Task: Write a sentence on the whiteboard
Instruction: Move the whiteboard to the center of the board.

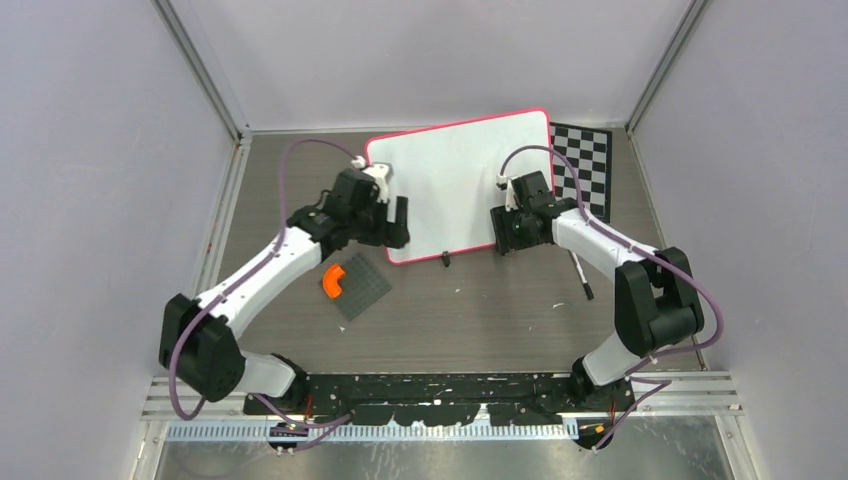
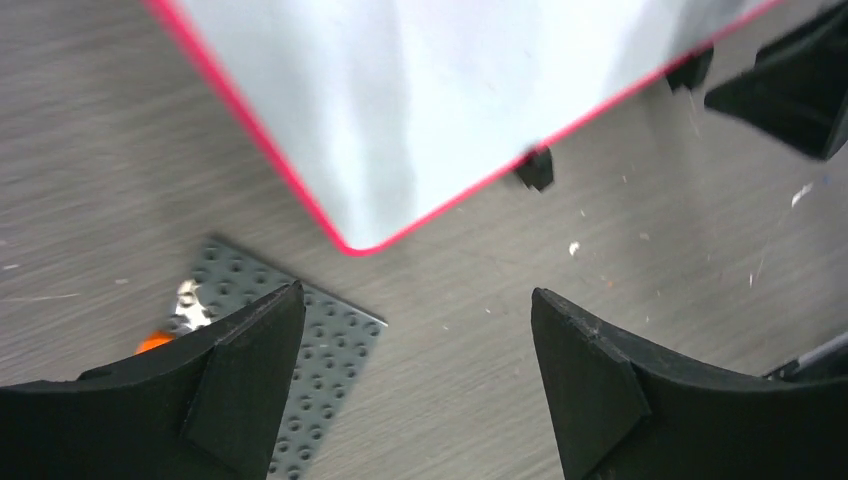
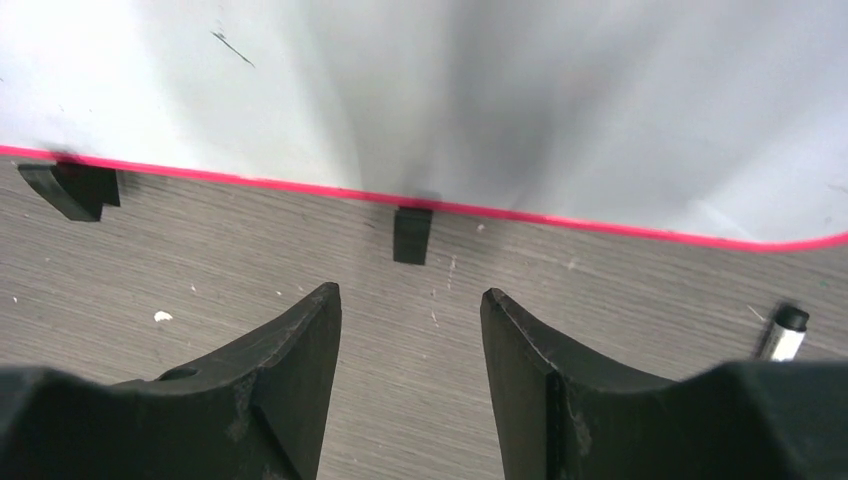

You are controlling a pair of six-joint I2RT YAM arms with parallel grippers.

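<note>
The whiteboard (image 1: 455, 170) sits toward 12 o'clock on the table (image 1: 480, 310). The left gripper (image 2: 415, 300) is spread and empty at its 8 o'clock corner. The right gripper (image 3: 410, 295) is spread and empty along its 5 o'clock edge.

I see the whiteboard (image 1: 460, 180) sitting mid-table (image 1: 480, 310), with the chessboard (image 1: 590, 165) just beyond its right edge. Before its near left corner lies a studded plate (image 1: 362, 287) with a small block (image 1: 333, 282) on its left edge. A marker (image 1: 582, 280) lies before the board's right side.
</note>
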